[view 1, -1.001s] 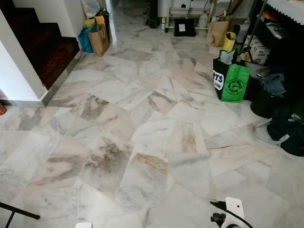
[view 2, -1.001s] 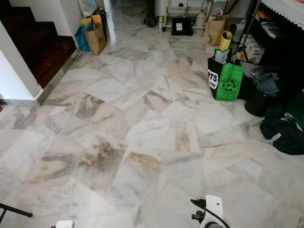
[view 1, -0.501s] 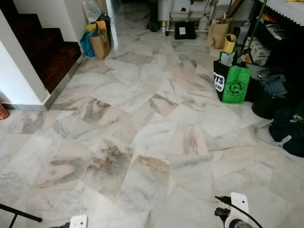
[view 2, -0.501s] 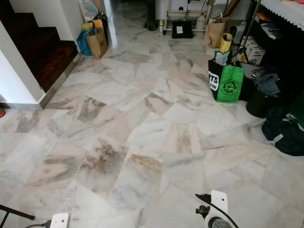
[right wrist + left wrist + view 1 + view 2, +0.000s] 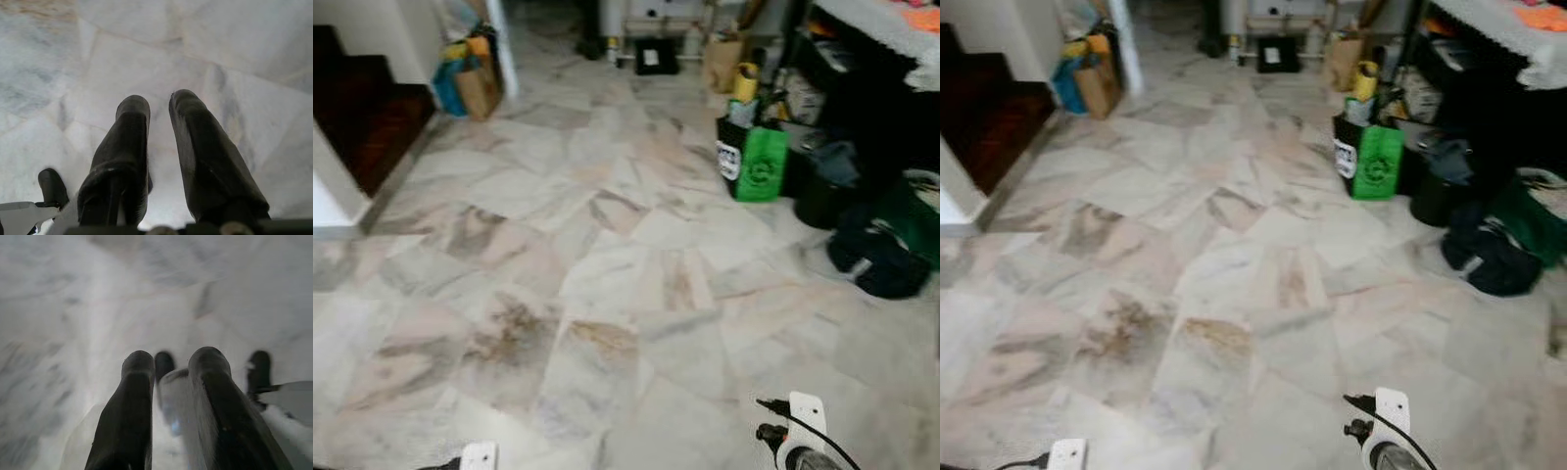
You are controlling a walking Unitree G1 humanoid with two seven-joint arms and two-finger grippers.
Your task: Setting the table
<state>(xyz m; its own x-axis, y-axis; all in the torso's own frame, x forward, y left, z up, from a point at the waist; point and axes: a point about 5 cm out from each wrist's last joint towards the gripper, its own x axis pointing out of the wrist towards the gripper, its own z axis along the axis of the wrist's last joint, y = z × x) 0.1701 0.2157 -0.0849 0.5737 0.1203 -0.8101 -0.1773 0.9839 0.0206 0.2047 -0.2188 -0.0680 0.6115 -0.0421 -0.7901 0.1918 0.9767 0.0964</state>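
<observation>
Jaws, left wrist view: left gripper [image 5: 168, 363] fingers nearly together, a narrow gap, nothing between them, pointed at pale marble floor [image 5: 73, 293]. A second pair of dark finger-like shapes shows past them; cannot tell what they are.

Right wrist view: right gripper [image 5: 159, 105] fingers likewise close, slim gap, empty, over the same marble tiles.

Left eye view, blurred: green shopping bag with white print [image 5: 754, 162] stands on the floor at right, beside a black shelf unit [image 5: 871, 108]. Brown paper bag [image 5: 477, 88] by the dark wooden stairs [image 5: 362, 117] at left.

Right eye view: white lace-edged tablecloth [image 5: 1518, 34] at upper right with an orange item [image 5: 1542, 17] on it, too blurred to identify.
</observation>
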